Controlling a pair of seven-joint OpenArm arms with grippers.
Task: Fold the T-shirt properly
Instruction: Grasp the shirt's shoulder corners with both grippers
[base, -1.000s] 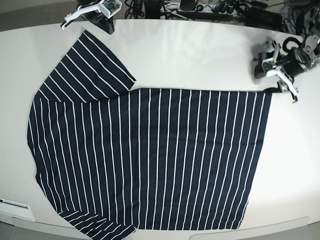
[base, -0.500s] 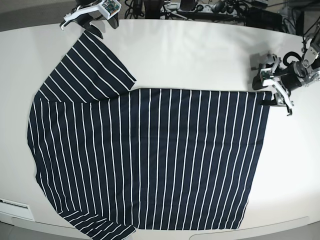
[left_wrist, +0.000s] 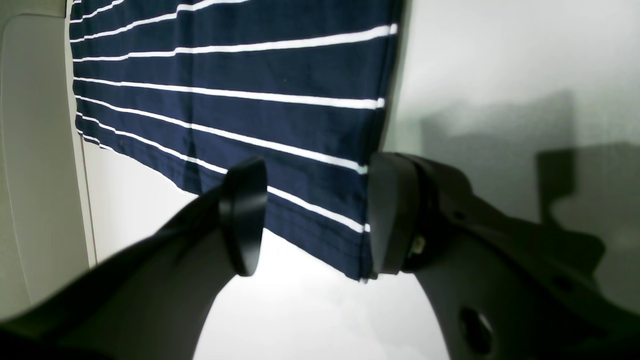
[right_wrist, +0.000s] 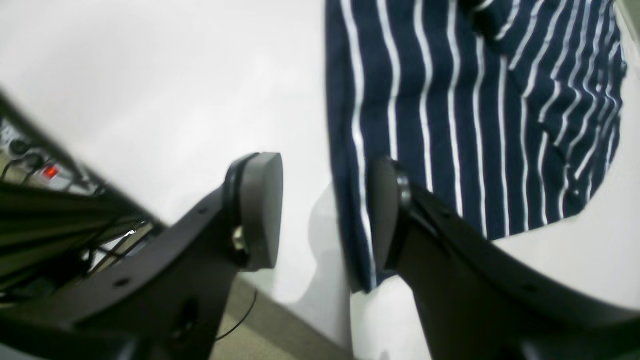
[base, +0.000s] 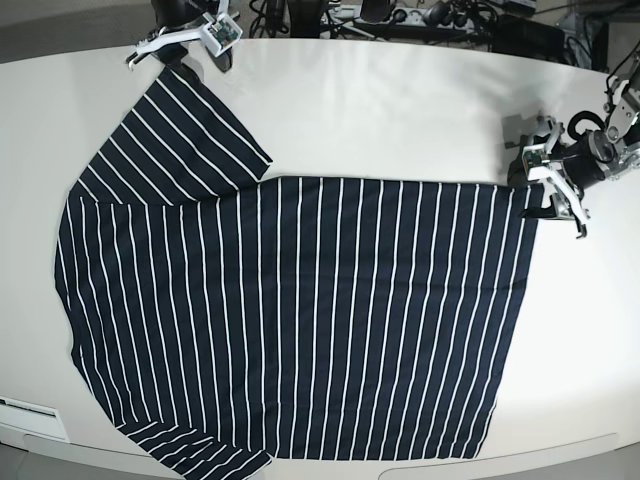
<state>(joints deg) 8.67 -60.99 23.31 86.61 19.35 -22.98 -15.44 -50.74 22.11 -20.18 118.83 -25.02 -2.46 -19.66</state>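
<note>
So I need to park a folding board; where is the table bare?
Bare: the far strip of table between sleeve and left end effector, and right of the T-shirt hem. Crowded: the shirt covers the middle and left.

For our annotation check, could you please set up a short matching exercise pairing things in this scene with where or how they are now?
Things:
1. left gripper
2. right gripper
3. T-shirt
4. table

Places or states:
A. spread flat, sleeve pointing to the far corner
B. open at the sleeve tip
C. white, bearing everything
D. open at the hem corner

Pairs: 1-D, 2-B, 3-A, 4-C
</note>
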